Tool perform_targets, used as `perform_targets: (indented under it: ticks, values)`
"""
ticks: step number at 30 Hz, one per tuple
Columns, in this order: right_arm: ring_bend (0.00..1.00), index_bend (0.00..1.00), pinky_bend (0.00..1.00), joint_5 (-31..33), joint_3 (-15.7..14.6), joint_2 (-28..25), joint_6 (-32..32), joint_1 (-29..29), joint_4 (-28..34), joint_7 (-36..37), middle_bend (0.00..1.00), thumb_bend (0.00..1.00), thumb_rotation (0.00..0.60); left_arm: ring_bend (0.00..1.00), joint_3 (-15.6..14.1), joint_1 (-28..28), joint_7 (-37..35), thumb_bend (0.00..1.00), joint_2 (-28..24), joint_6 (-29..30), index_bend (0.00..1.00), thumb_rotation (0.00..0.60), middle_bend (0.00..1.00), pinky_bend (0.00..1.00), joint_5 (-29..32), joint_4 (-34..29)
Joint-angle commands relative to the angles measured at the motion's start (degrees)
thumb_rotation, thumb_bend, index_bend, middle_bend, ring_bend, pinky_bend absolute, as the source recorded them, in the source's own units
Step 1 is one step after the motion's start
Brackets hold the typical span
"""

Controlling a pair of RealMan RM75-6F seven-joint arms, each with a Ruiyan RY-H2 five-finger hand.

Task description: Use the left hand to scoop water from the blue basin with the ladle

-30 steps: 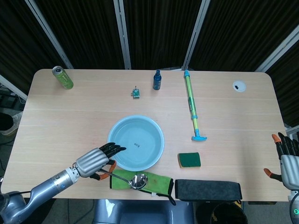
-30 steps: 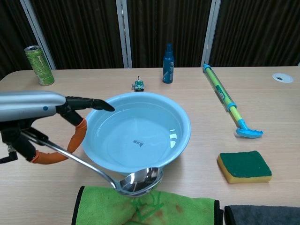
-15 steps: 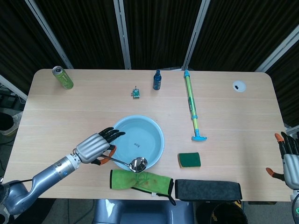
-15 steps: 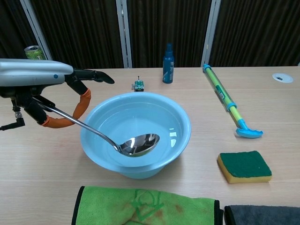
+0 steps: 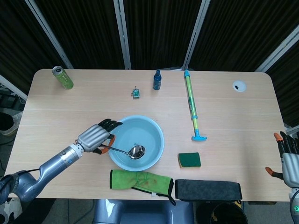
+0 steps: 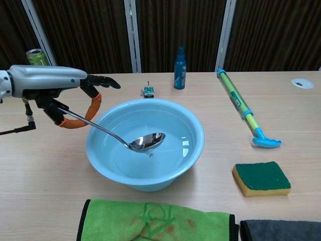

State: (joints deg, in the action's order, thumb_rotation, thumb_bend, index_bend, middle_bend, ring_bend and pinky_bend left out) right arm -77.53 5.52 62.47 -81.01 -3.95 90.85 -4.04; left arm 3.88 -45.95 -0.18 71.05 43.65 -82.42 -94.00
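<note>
The blue basin (image 5: pixel 154 135) (image 6: pixel 193 145) holds clear water at the table's front centre. My left hand (image 5: pixel 96 137) (image 6: pixel 47 85) grips the handle of a steel ladle (image 5: pixel 137 151) (image 6: pixel 146 141) just left of the basin. The ladle's bowl hangs inside the basin, above the middle of the water; whether it touches the water I cannot tell. My right hand (image 5: pixel 287 156) stays at the table's right edge with fingers apart, holding nothing.
A green cloth (image 5: pixel 140 179) (image 6: pixel 150 223) and a dark cloth (image 5: pixel 208 190) lie along the front edge. A green-yellow sponge (image 5: pixel 189 160) (image 6: pixel 261 178) sits right of the basin. A water pump (image 5: pixel 191 105), blue bottle (image 5: pixel 157 80), small clip (image 5: pixel 135 94) and green can (image 5: pixel 62 77) stand further back.
My left hand lifted the ladle off the green cloth and carried it back, so its bowl now hangs over the water inside the basin. The right hand barely moved.
</note>
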Motion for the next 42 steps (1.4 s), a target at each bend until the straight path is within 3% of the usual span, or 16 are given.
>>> perform_targets:
  ticks: [1, 20, 42]
  values:
    - [0.0, 0.0, 0.0, 0.0, -0.1, 0.1, 0.2, -0.1, 0.0, -0.3, 0.0, 0.0, 0.6, 0.0, 0.7, -1.3, -1.1, 0.67, 2.5, -1.5, 0.68, 0.6, 0.0, 0.0, 1.2, 2.2]
    - [0.0, 0.0, 0.0, -0.6, -0.1, -0.8, -0.8, 0.6, -0.2, 2.2, 0.0, 0.0, 0.6, 0.0, 0.7, -5.0, -2.8, 0.67, 11.5, -6.4, 0.69, 0.6, 0.0, 0.0, 4.4, 11.2]
    - [0.0, 0.0, 0.0, -1.1, 0.0, -0.8, -1.7, 1.0, -0.1, 2.2, 0.0, 0.0, 0.6, 0.0, -0.5, -4.5, 2.9, 0.67, 9.1, -5.6, 0.7, 0.6, 0.0, 0.0, 7.9, 9.9]
